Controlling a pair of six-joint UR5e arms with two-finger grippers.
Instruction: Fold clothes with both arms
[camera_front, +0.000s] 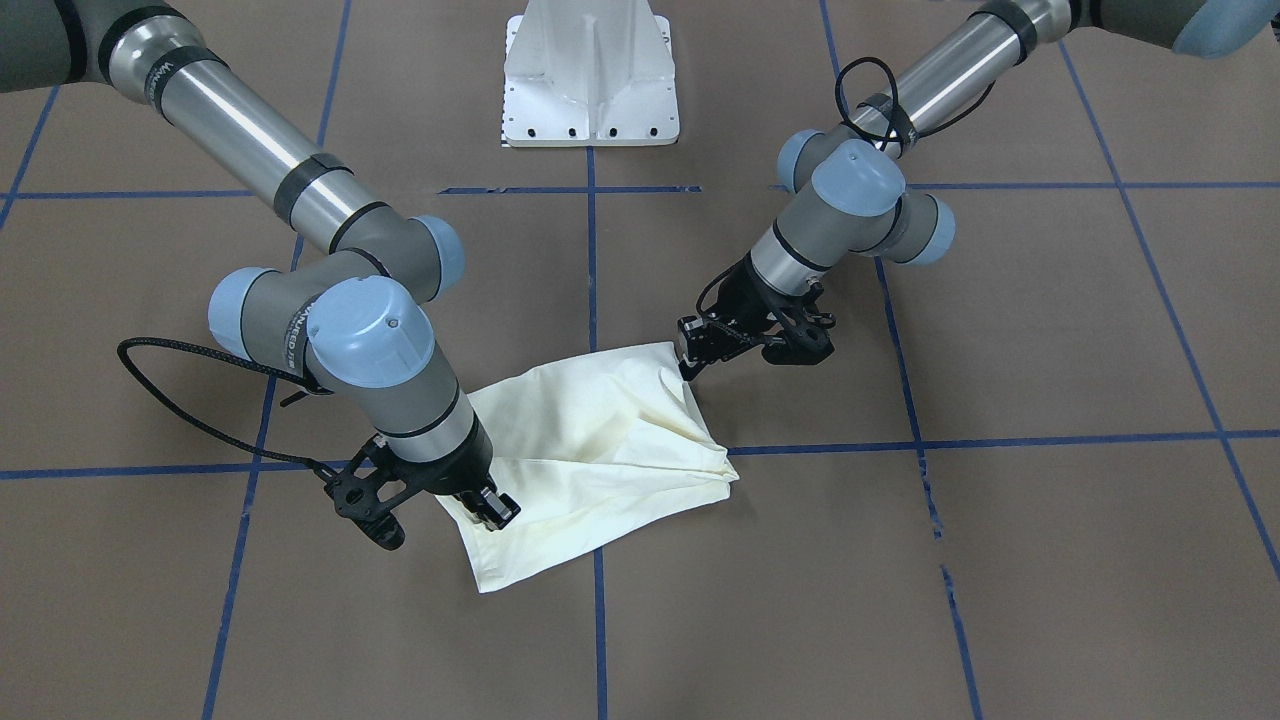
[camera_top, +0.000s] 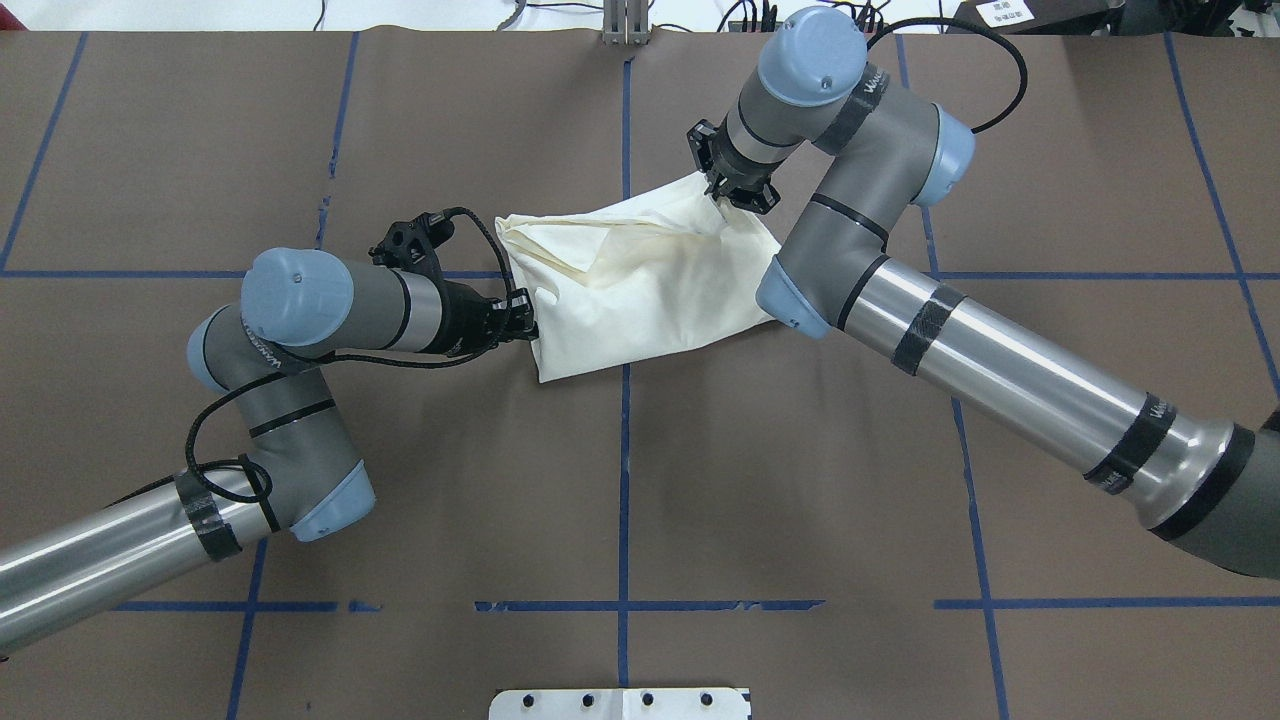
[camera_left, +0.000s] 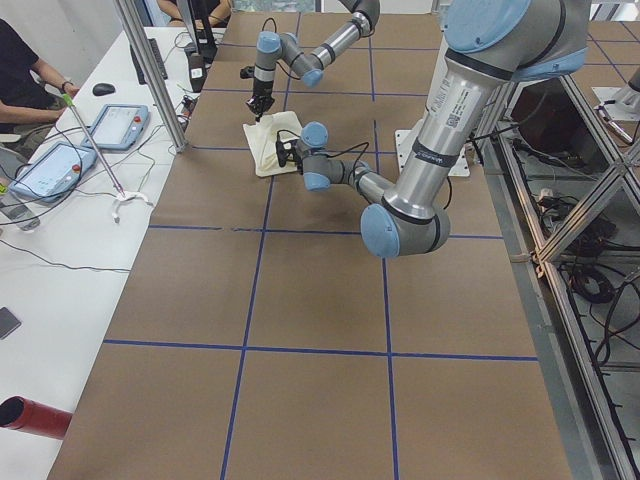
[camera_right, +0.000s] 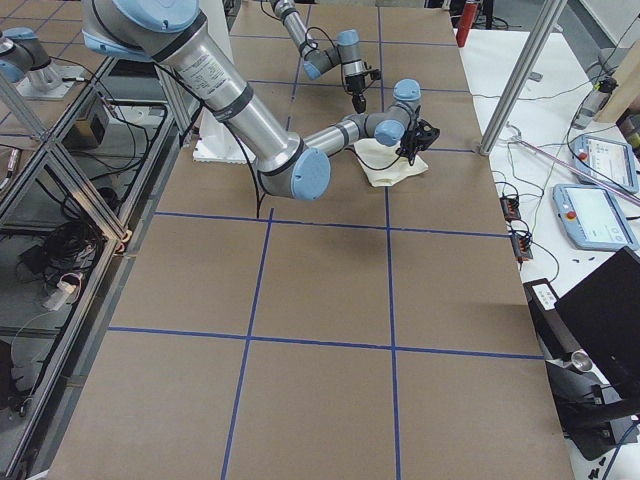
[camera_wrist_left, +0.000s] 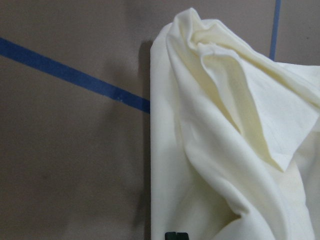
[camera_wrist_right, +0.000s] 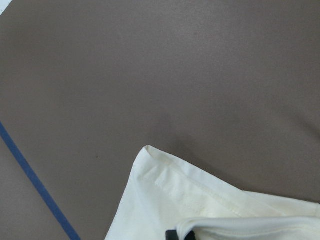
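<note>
Left gripper and right gripper each clamp an opposite edge of the cream cloth, rumpled on the table far of centre; fold judged partway, flattening and squaring outstanding.

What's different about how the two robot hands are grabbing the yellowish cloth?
The left gripper comes in low from the side, slanted; the right gripper points steeply down from above. The left gripper pinches the cloth at the edge nearer the robot; the right gripper pinches its far corner. Same: both are black, two-fingered, and look shut on that one cloth.
</note>
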